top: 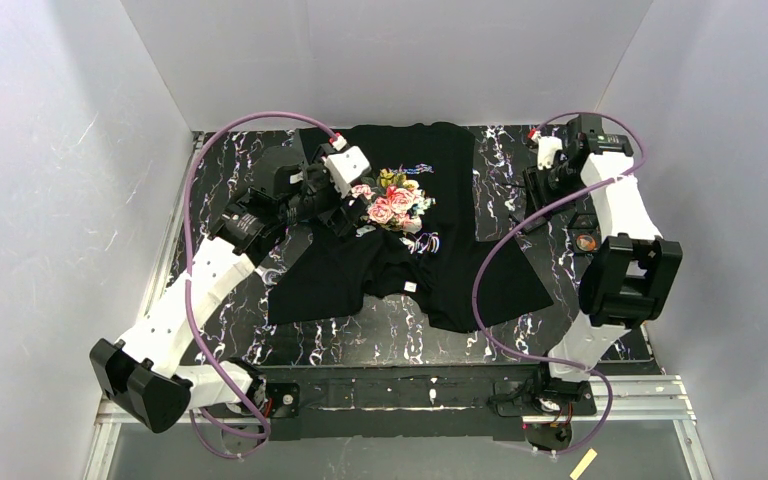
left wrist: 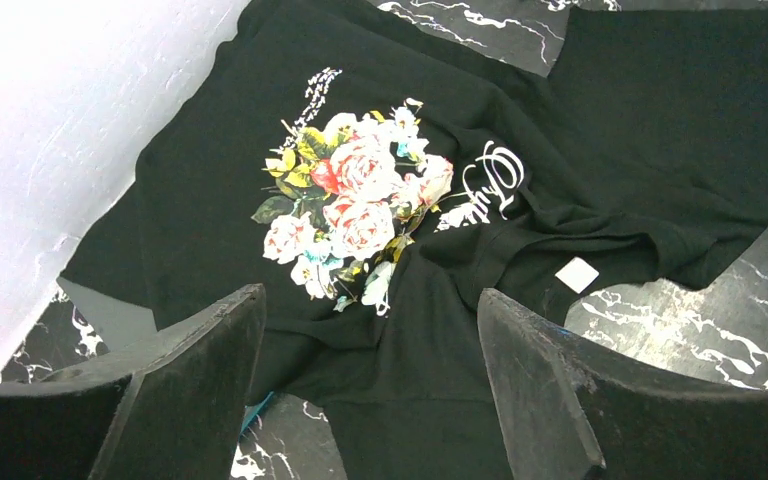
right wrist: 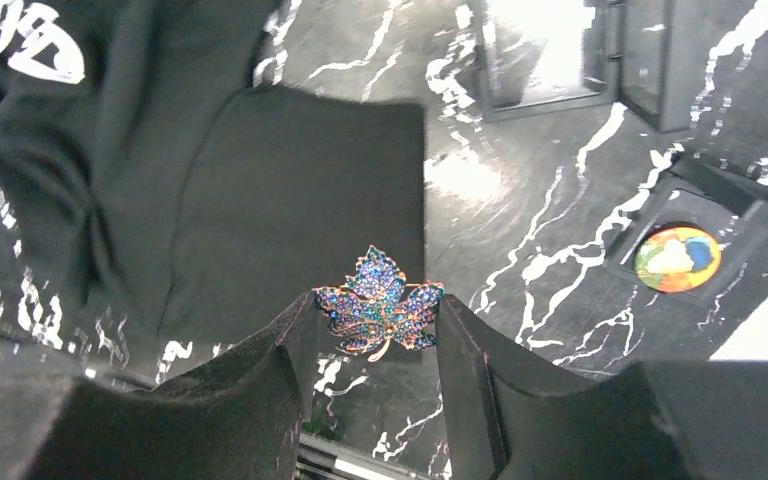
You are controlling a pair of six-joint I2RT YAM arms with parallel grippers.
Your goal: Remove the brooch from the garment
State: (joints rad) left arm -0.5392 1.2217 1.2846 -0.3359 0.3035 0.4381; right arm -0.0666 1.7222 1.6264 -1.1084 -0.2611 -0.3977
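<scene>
Right wrist view: right gripper [right wrist: 378, 328] pinches the leaf-shaped brooch [right wrist: 380, 300] at its fingertips, off the garment [right wrist: 290, 190] lying beyond them.
Gripped only by its edges, it could slip on a jolt; left gripper [left wrist: 370, 305] hangs spread above the garment.

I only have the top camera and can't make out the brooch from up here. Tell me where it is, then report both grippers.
Observer: In the right wrist view, the brooch, a leaf of blue and purple stones, is pinched between the fingers of the right gripper.
Operator: Confirm it is off the garment.
Observer: It is. No cloth is caught with it, and the garment lies flat on the table behind it.
Operator: Now the left.
Observer: In the left wrist view, the left gripper is open and empty above the garment, near the bouquet print.
</scene>
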